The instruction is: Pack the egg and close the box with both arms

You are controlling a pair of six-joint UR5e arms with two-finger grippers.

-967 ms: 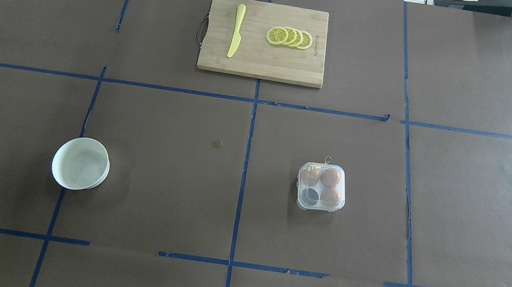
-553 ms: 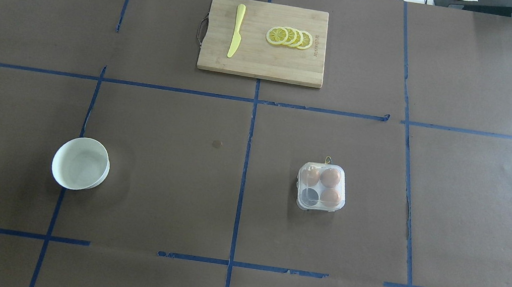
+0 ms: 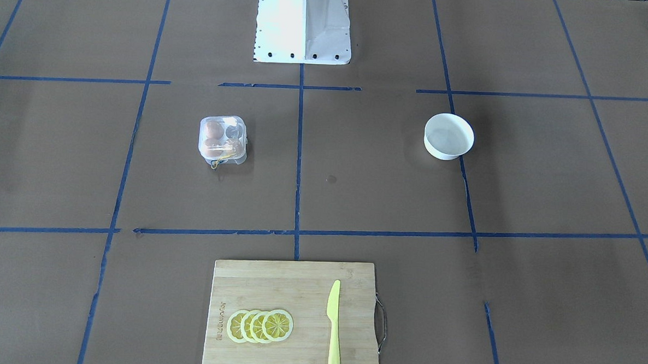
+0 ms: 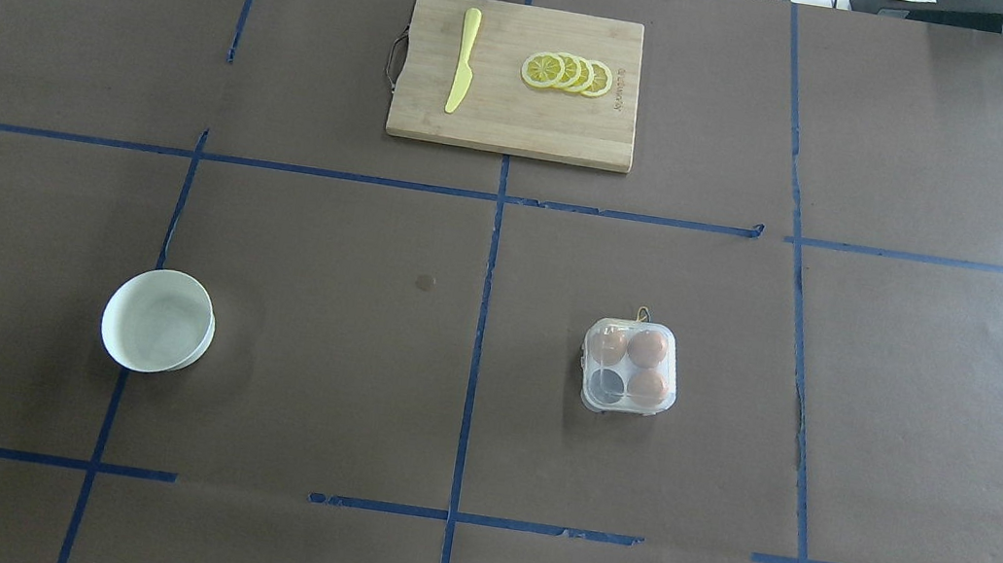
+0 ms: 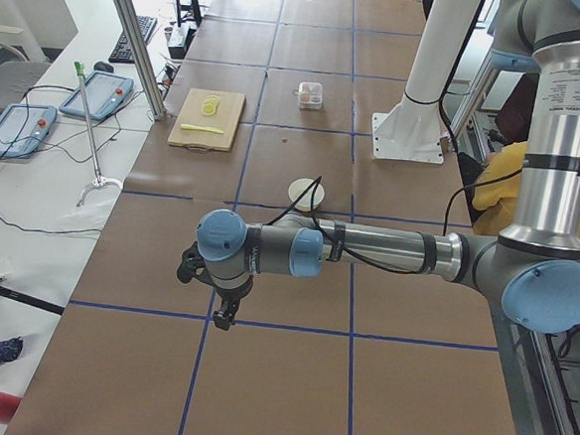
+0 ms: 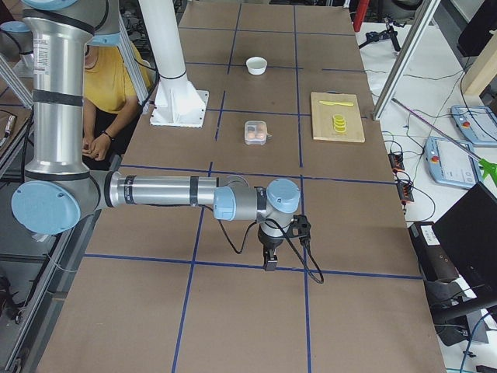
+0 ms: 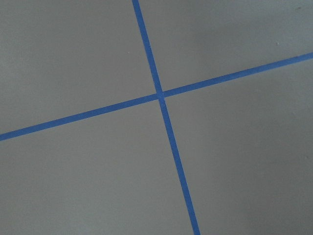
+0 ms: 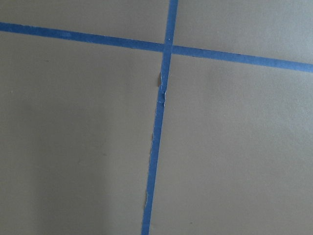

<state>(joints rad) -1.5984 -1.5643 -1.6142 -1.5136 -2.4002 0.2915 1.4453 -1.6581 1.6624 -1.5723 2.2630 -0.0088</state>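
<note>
Clear thin plastic box (image 4: 631,408), right of centre, holds three brown eggs (image 4: 647,348), with one cup empty. It is likely light, slippery and bendy, so I'd brace its side walls. My left gripper (image 5: 219,315) and right gripper (image 6: 269,261): spread or pressed together, I cannot tell.

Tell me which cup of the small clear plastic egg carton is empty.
The carton's cup at lower left in the overhead view: it shows dark and bare, while the other three hold orange-brown eggs.

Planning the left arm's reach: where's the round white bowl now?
Overhead view: round white bowl on the robot's left side, atop a blue tape line, far left of the clear plastic egg carton.
</note>
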